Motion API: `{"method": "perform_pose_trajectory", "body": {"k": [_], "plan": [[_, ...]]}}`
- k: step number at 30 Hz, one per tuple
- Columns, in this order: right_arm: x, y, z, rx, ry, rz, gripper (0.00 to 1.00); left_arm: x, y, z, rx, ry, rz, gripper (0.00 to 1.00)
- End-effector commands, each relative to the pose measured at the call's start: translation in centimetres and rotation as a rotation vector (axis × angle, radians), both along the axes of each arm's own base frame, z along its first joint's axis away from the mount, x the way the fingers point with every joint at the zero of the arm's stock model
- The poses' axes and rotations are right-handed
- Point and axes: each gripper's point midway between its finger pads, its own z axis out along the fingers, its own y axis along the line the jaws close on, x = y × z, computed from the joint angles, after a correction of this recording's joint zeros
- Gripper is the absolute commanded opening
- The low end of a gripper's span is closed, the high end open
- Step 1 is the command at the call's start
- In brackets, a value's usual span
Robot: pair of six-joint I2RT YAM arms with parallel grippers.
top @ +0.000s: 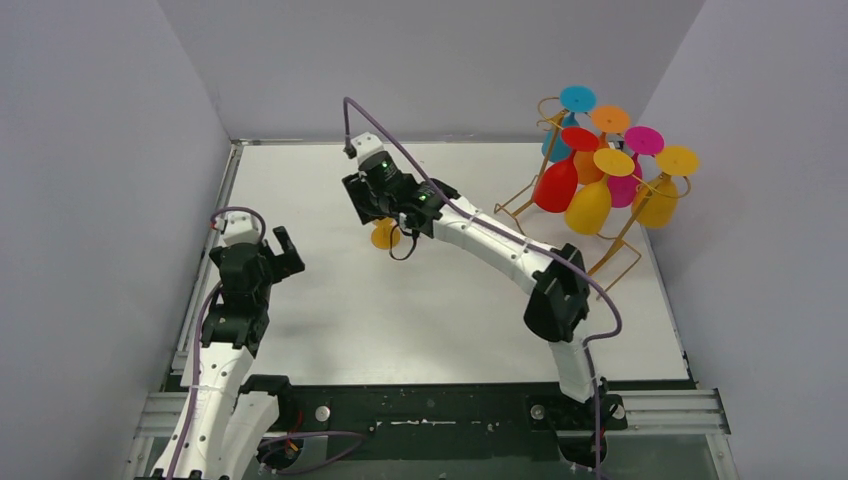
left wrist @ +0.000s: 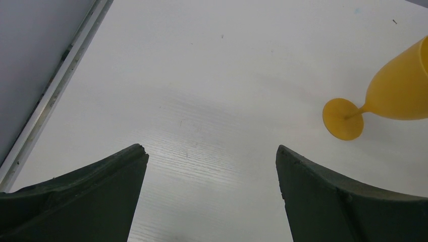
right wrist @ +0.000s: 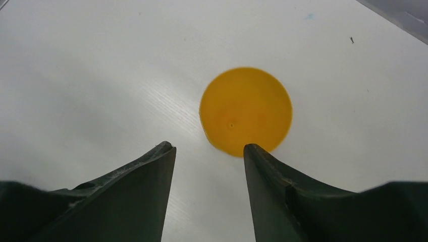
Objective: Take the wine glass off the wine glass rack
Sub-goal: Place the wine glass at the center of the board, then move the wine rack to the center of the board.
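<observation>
A yellow wine glass (top: 384,236) stands on the white table, off the rack. From above it shows as a yellow disc (right wrist: 246,111); the left wrist view shows its foot and bowl (left wrist: 398,85). My right gripper (top: 398,226) hovers just above it, open (right wrist: 209,147), with the glass right at the fingertips. The gold wire wine glass rack (top: 622,232) stands at the back right, with several coloured glasses hanging upside down, among them a red one (top: 556,185). At the left, my left gripper (top: 281,251) is wide open (left wrist: 210,147) over the table.
Grey walls close in the table (top: 330,330) on the left, back and right. A metal rail (left wrist: 50,96) runs along its left edge. The right arm's purple cable (top: 600,300) loops over the middle.
</observation>
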Motion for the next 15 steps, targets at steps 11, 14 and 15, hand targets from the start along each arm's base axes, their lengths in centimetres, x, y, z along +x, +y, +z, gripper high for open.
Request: {"method": "perform_pose_trajectory", "body": {"k": [11,14,15], "plan": [[-10.3,-20.9,2.1,0.239,-0.111,-0.486,0.74,0.5,-0.8,1.8,0.012,-0.070,-0.066,0.97],[-12.0,-26.1,-2.5,0.264,-0.083,-0.684,0.86,0.4,-0.9,1.8,0.011,-0.071,-0.073,0.97],[-12.5,-27.7,-3.7,0.277,-0.078,-0.745,0.89,0.4,-1.0,1.7,0.011,-0.068,-0.077,0.97]]}}
